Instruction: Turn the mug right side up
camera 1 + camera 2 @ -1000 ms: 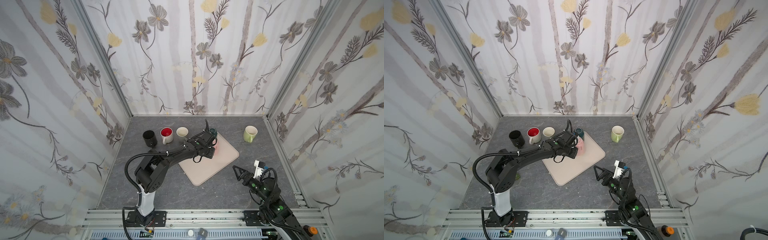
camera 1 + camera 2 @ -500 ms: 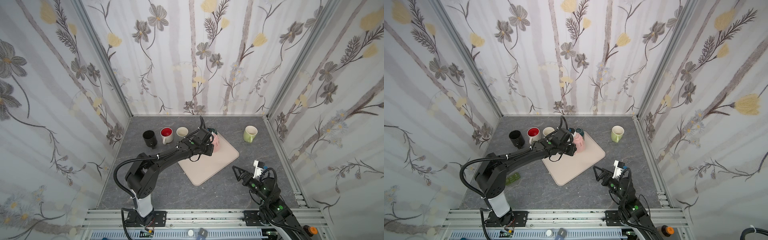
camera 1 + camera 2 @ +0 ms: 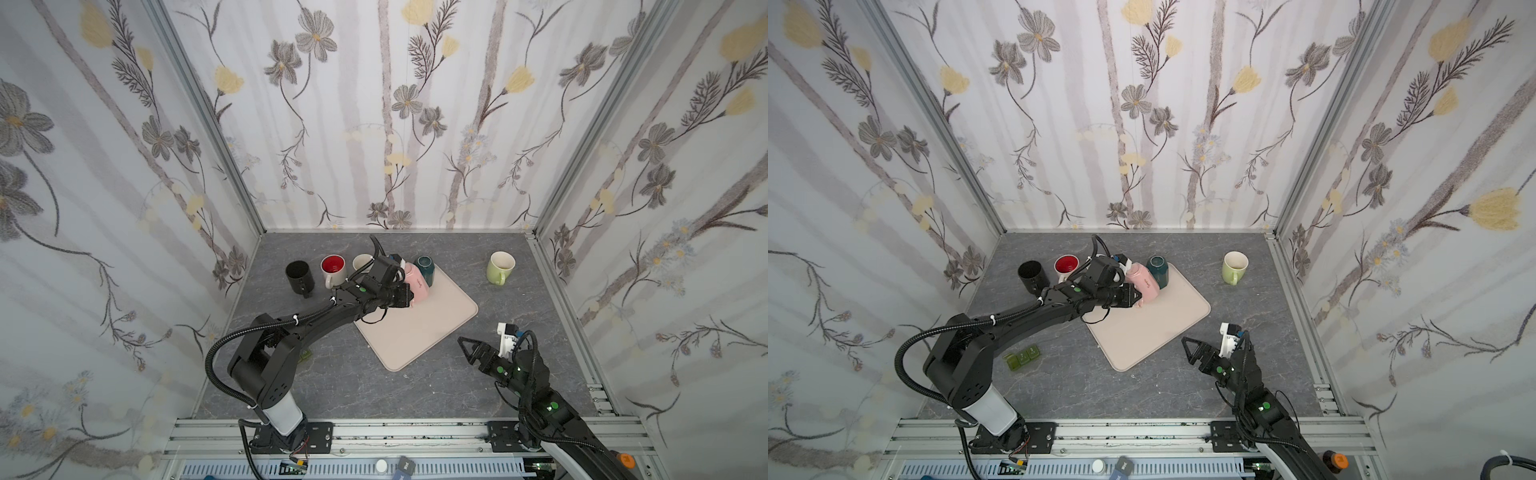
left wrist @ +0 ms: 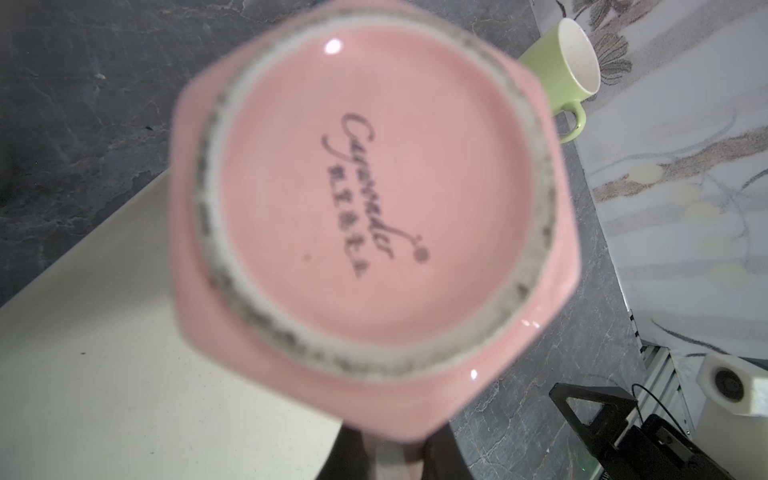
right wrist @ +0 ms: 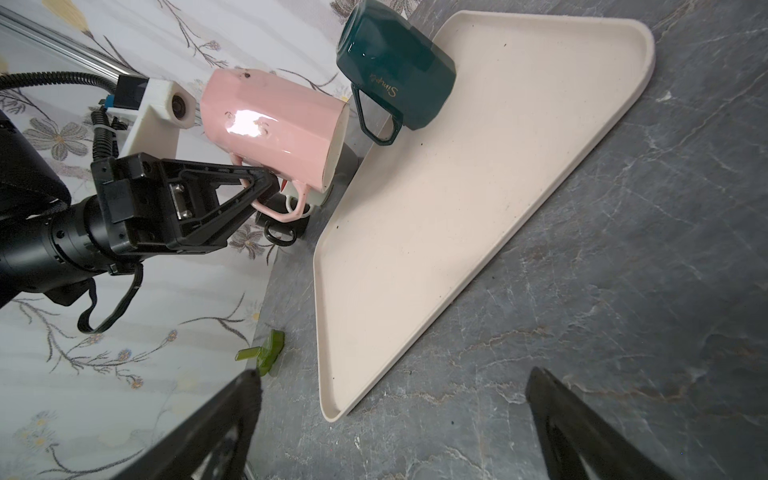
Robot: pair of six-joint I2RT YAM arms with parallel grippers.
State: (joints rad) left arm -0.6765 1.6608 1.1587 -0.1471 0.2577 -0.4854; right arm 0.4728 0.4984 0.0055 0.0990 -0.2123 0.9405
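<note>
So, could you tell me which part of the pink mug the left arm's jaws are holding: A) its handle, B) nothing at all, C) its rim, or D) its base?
A: in the right wrist view the left jaws are shut on the thin handle of the pink mug, clear of rim and base.

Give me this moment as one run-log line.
left gripper: shut on handle | pink mug: tipped sideways, not yet upright | right gripper: open, idle | dark green mug: upside down on tray
</note>
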